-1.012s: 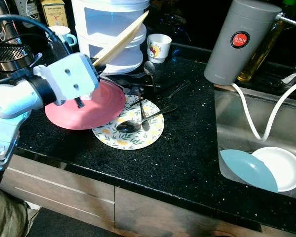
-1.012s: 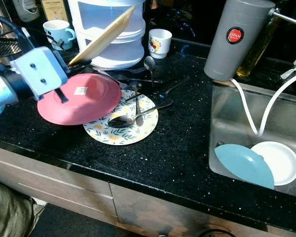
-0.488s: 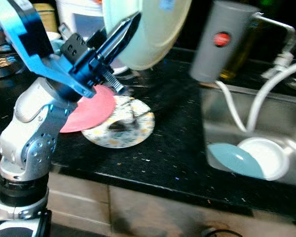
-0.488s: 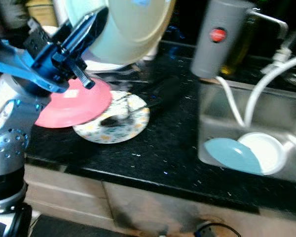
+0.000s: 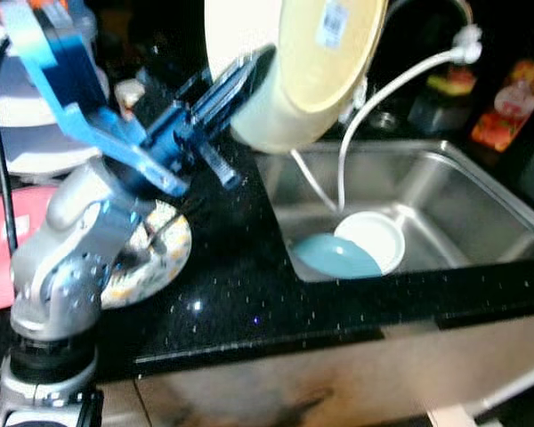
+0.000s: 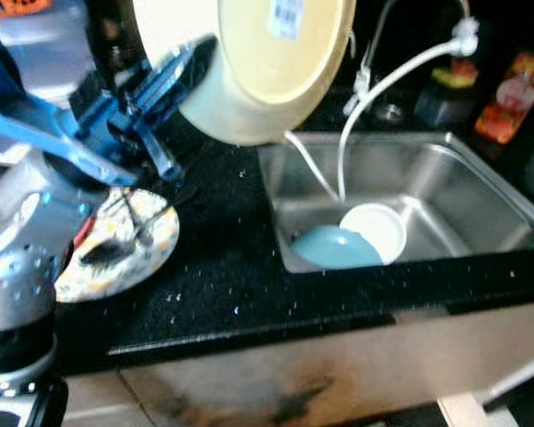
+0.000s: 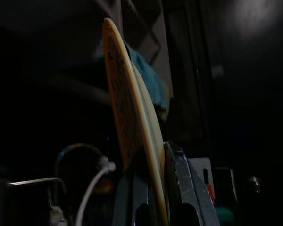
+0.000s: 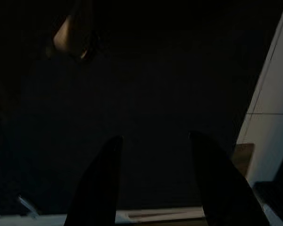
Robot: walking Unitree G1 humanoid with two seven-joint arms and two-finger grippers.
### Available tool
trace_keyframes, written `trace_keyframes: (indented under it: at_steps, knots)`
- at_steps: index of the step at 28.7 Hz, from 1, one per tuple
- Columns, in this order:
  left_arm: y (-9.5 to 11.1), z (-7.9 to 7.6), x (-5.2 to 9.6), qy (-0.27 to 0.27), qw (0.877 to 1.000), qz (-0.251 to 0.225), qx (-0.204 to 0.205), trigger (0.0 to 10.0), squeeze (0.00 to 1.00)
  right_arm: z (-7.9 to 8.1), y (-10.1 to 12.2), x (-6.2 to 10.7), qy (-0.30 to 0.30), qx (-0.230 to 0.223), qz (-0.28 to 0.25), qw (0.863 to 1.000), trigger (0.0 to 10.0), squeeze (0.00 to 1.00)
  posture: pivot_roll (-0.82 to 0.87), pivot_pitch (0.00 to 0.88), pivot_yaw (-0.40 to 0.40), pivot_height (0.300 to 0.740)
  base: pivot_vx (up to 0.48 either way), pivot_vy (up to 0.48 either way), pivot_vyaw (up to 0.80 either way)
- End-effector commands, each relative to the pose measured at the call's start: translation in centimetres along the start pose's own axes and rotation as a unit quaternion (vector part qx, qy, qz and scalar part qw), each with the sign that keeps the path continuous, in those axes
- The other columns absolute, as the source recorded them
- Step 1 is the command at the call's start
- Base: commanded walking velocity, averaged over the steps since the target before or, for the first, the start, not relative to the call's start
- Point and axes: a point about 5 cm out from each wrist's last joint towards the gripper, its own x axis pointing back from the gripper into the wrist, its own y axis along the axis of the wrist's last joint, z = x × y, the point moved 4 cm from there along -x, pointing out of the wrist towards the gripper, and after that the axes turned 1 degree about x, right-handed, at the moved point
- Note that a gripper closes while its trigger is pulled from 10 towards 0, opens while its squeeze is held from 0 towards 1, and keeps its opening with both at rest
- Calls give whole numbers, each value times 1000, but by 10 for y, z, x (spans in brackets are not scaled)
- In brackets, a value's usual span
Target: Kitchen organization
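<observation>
A second ago the left gripper (image 5: 249, 76) held the cream plate (image 5: 289, 67) edge-up over the pink plate (image 5: 0, 240) by the white container. Now the left gripper holds it raised high, its labelled underside facing the camera, above the counter edge just beside the sink (image 5: 481, 191) at about 11 o'clock of the blue plate (image 5: 334, 258). The whole view has swung right: the sink is now central, and the flowered plate (image 5: 151, 262) sits at 9 o'clock.

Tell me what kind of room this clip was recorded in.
A home kitchen, most likely: a steel sink holding dishes, a black stone counter, and the left gripper carrying a cream plate.
</observation>
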Motion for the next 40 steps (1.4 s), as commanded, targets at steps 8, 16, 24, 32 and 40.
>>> trace_keyframes:
  at_steps: [8, 16, 24, 32, 40]
  knots:
    - [-9, -16, -12, -11, 1000, 1, 13, 10000, 0, -4, -4, 1, -6, 3, 6, 1000, 10000, 0, 44, 25, -52, 740, 0, 0, -800]
    - [-14, -9, 16, -18, 999, 30, 16, 10000, 0, -5, -4, 1, -8, 5, 6, 1000, 10000, 0, 39, 17, -48, 740, 0, 0, -791]
    - [-35, -16, 11, -20, 998, 66, -6, 10000, 0, -4, -4, 1, -9, 5, 2, 1000, 10000, 0, 39, 15, -45, 740, 0, 0, -91]
    - [-58, -20, -5, 16, 996, 83, 8, 10000, 0, -3, -4, 1, -7, 4, 2, 1000, 10000, 0, 40, 21, -44, 740, 0, 0, 0]
    - [-62, -22, -8, 22, 996, 91, 5, 10000, 0, -2, -4, 1, -4, 3, 3, 1000, 10000, 0, 45, 29, -47, 740, 0, -405, 0]
